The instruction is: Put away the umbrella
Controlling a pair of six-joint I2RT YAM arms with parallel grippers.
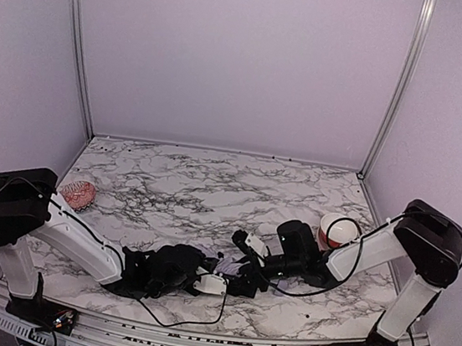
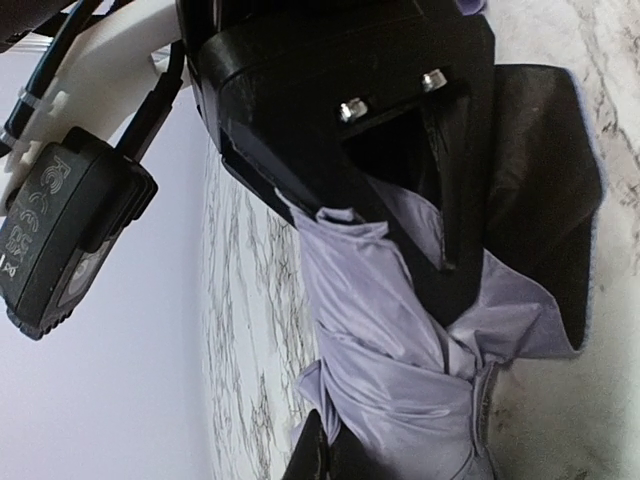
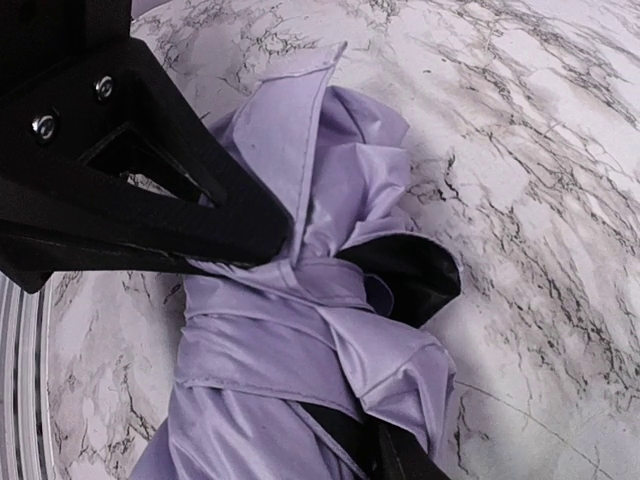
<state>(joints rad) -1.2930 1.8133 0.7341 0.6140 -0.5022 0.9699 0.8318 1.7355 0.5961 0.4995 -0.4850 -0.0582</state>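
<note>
The umbrella [image 1: 229, 267] lies folded near the table's front edge, between my two arms. It is a bundle of pale lavender fabric [image 2: 380, 330] with black inner side showing [image 2: 545, 200] and a strap wound round it [image 3: 270, 335]. My left gripper [image 2: 380, 357] comes in from the left. Its fingers [image 2: 452, 210] are shut, pinching a thin bit of the fabric. My right gripper [image 3: 340, 345] comes in from the right. One of its fingers [image 3: 200, 215] lies over the fabric, the other under it. The shaft and handle are hidden.
An orange-and-white bowl [image 1: 335, 230] stands at the right, just behind my right forearm. A pink ridged ball [image 1: 77, 195] lies at the left by my left arm. Marble tabletop [image 1: 212, 188] stretches behind, with walls on three sides.
</note>
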